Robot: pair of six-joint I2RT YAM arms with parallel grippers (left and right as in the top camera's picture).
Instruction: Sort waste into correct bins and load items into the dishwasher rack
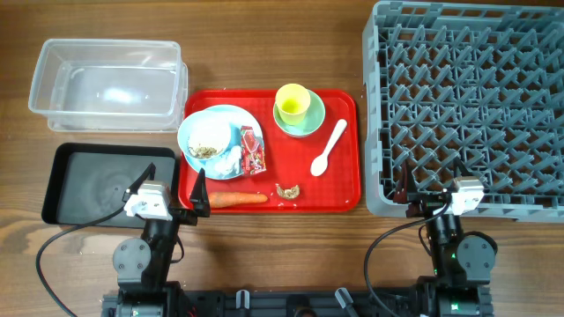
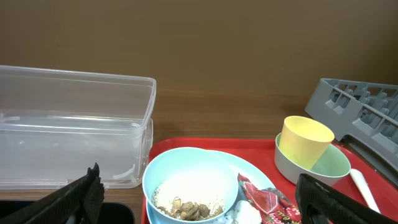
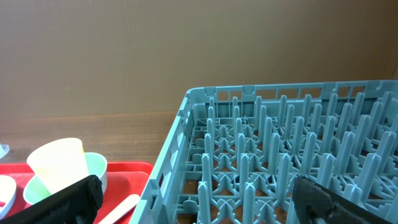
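Well, the big grey rack (image 1: pixel 467 106) sits far right. On the red tray (image 1: pixel 342 192), the blue plate (image 1: pixel 240 117) and bowl (image 2: pixel 186 160) look hard and slippery; hold their rims. The wrapper (image 1: pixel 253 150) is thin and crinkly, the carrot (image 1: pixel 236 199) firm. Left gripper (image 1: pixel 176 173) and right gripper (image 1: pixel 430 176) gape wide, holding nothing.

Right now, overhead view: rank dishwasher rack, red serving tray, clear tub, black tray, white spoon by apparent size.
1. dishwasher rack, even though the frame edge cuts it off
2. red serving tray
3. clear tub and black tray: these look about alike, so not ranked
4. white spoon
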